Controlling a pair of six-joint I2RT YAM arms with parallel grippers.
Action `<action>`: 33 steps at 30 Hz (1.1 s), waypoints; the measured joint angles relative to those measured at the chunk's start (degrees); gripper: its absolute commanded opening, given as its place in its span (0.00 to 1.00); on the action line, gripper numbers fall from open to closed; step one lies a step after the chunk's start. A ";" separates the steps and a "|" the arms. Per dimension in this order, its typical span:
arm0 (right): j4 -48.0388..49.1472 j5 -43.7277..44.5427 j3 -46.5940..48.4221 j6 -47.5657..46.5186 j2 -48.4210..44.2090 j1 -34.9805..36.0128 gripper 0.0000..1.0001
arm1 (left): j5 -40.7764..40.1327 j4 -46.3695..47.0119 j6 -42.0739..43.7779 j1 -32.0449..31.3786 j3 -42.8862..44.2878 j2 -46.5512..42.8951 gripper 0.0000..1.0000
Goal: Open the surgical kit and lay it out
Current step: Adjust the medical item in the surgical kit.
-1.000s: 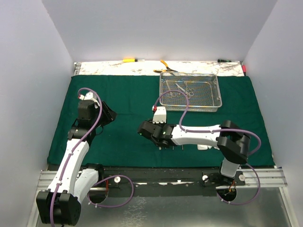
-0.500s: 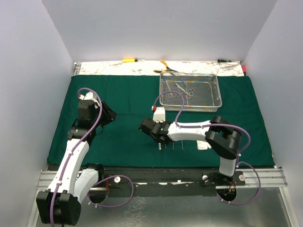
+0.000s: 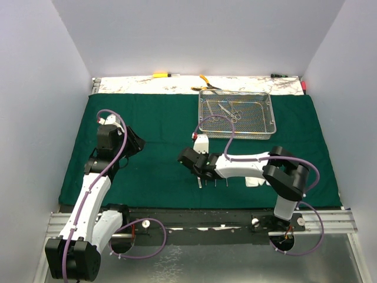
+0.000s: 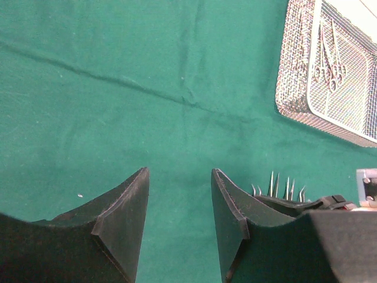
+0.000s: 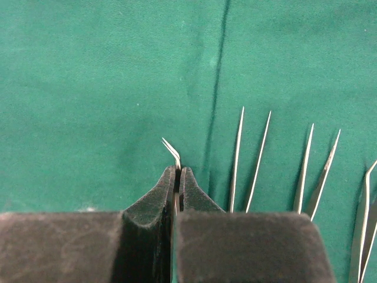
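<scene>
Light is even and diffuse, from overhead. The top view is bright and sharp. The cloth [image 3: 159, 118] reads uniform green, with only faint, soft shadows on it. The bare desk [image 3: 147, 85] strip along the far edge is overexposed, near white. The tray [image 3: 253, 133] mesh glints mildly, without hard glare. In the left wrist view the left fingers [image 4: 123, 218] are dark and soft-edged, while the cloth creases stay sharp. In the right wrist view the right fingers [image 5: 154, 203] blur slightly, but the tweezers [image 5: 172, 150] are crisp.

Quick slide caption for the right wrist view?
Right end effector pinches curved-tip tweezers over green cloth, beside straight tweezers already laid out.
</scene>
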 measured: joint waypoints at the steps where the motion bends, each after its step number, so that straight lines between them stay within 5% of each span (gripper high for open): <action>1: 0.66 -0.33 -0.83 -0.22 -0.90 -0.02 0.01 | 0.00 0.00 -0.02 0.00 0.00 0.00 0.48; 12: 21.09 -12.74 -16.24 -2.32 -14.40 -5.18 0.01 | 0.04 0.00 0.00 0.00 0.00 0.02 0.49; 23: 45.86 -28.57 -28.65 4.00 -15.41 -12.44 0.01 | 4.59 1.44 0.22 -1.11 -0.44 2.21 0.49; 33: 50.31 -31.63 -29.18 10.10 -15.39 -13.07 0.01 | 7.74 8.07 -3.06 -20.55 -1.95 7.93 0.49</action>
